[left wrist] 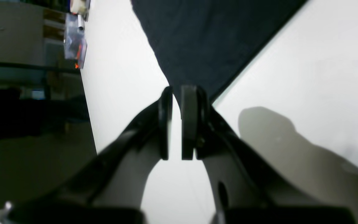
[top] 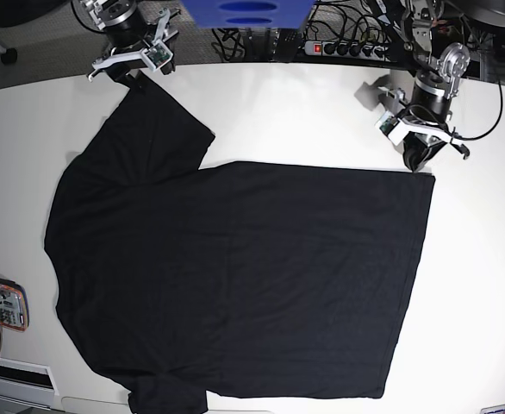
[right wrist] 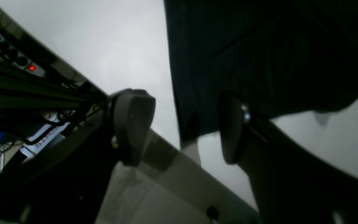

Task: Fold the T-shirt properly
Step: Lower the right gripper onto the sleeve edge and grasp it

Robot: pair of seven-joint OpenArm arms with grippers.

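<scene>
The black T-shirt (top: 235,276) lies spread flat on the white table (top: 304,112). My left gripper (top: 418,157) is at the shirt's far right corner. In the left wrist view the left gripper (left wrist: 176,93) shows only a narrow gap with bare table in it. The shirt corner (left wrist: 204,46) ends right at its tips, partly hidden behind one finger. My right gripper (top: 137,78) is at the far left sleeve. In the right wrist view the right gripper (right wrist: 182,127) is partly open, with the sleeve edge (right wrist: 194,102) lying between its fingers.
A power strip (top: 339,47) with a red light and cables lies behind the table's far edge. A blue object (top: 244,13) is at the top centre. A printed packet (top: 0,308) lies at the left edge. A clear plastic bag (left wrist: 75,43) is beyond the table edge.
</scene>
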